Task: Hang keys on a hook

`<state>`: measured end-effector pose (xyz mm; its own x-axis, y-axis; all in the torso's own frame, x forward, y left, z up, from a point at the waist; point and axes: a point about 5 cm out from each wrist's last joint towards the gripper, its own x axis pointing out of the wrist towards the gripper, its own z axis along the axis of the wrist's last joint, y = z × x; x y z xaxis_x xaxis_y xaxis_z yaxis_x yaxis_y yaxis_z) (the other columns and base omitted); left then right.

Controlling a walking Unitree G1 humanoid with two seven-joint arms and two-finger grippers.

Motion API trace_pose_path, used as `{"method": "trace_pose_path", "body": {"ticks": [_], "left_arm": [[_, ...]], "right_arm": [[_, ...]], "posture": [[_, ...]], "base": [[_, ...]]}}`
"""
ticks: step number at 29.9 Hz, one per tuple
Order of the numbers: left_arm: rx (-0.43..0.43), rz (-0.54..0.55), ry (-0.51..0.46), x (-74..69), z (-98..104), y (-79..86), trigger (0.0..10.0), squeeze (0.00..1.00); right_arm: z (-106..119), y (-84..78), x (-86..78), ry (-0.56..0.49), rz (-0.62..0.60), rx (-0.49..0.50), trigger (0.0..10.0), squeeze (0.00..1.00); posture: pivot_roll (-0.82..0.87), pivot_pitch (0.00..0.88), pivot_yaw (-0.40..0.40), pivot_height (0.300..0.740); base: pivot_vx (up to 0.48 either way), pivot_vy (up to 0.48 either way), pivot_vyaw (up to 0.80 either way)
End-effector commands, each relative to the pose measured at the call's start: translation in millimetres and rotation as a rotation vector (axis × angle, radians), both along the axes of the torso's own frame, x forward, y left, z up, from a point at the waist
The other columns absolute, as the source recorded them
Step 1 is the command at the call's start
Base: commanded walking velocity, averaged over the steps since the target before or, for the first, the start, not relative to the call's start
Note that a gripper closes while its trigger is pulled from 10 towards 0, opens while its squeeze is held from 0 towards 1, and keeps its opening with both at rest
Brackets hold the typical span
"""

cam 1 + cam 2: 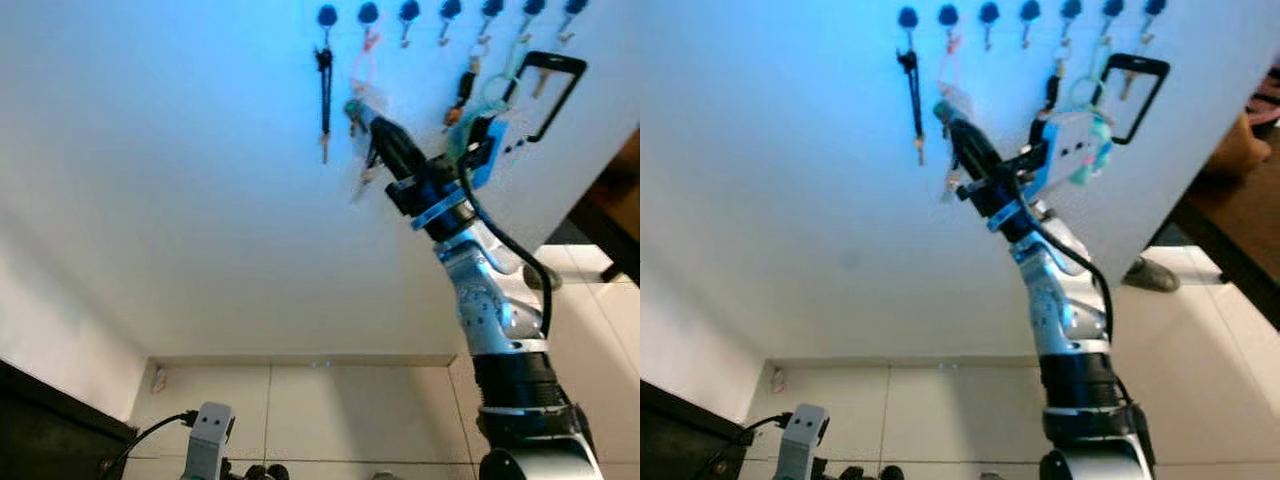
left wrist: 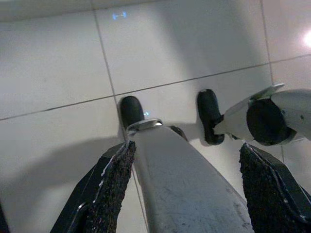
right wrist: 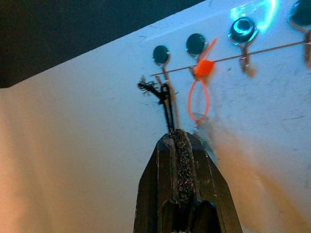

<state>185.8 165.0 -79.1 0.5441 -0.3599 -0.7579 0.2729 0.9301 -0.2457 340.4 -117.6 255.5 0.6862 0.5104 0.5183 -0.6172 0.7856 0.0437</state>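
Observation:
A row of dark round hooks (image 1: 409, 11) runs along the top of a white wall board. From the second hook (image 3: 196, 44) hangs an orange loop (image 3: 198, 99) with an orange tag, and a bunch of keys (image 1: 361, 178) dangles below it. A black lanyard (image 1: 325, 85) with a key hangs on the first hook. My right gripper (image 3: 178, 134) is raised to the board, shut, its tips just beside the bottom of the orange loop. Whether it pinches the ring is hidden. My left gripper (image 2: 186, 147) hangs low over the floor, open.
Further right on the board hang more keys, a teal loop (image 1: 497, 92) and a black rectangular frame (image 1: 549, 90). White floor tiles lie below, with dark furniture (image 1: 40, 430) at the lower left and a dark shoe-like thing (image 1: 1150, 275) at the right.

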Motion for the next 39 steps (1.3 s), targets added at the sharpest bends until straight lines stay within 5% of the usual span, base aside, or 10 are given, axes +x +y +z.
{"method": "trace_pose_path", "body": {"ticks": [1, 11, 30, 39], "left_arm": [[0.012, -0.011, 0.032, -7.7, -3.7, 3.2, 10.0, 0.00], [-0.002, 0.028, 0.002, -3.0, -1.3, 2.5, 10.0, 0.00], [-0.010, 0.002, -0.015, -3.3, -0.8, -0.1, 10.0, 0.00], [-0.072, -0.009, -0.052, 7.2, 5.0, -11.3, 10.0, 0.00]], "right_arm": [[4.0, 5.0, -1.1, -0.014, 0.014, -0.003, 10.0, 0.00], [18.2, 9.6, -15.1, -0.078, 0.136, 0.016, 10.0, 0.00], [25.9, 18.8, -17.3, -0.083, 0.158, -0.021, 10.0, 0.00], [32.4, 16.1, -9.7, -0.049, 0.135, 0.045, 10.0, 0.00]], "posture": [[-0.08, 0.058, 0.090, 0.740], [-0.08, 0.063, 0.093, 0.740], [-0.07, 0.066, 0.081, 0.740], [-0.06, 0.059, 0.074, 0.740]], "base": [[0.000, -0.472, 0.00], [0.000, -0.192, 0.00], [0.000, 0.000, 0.00], [0.000, 0.000, 0.00]]}}
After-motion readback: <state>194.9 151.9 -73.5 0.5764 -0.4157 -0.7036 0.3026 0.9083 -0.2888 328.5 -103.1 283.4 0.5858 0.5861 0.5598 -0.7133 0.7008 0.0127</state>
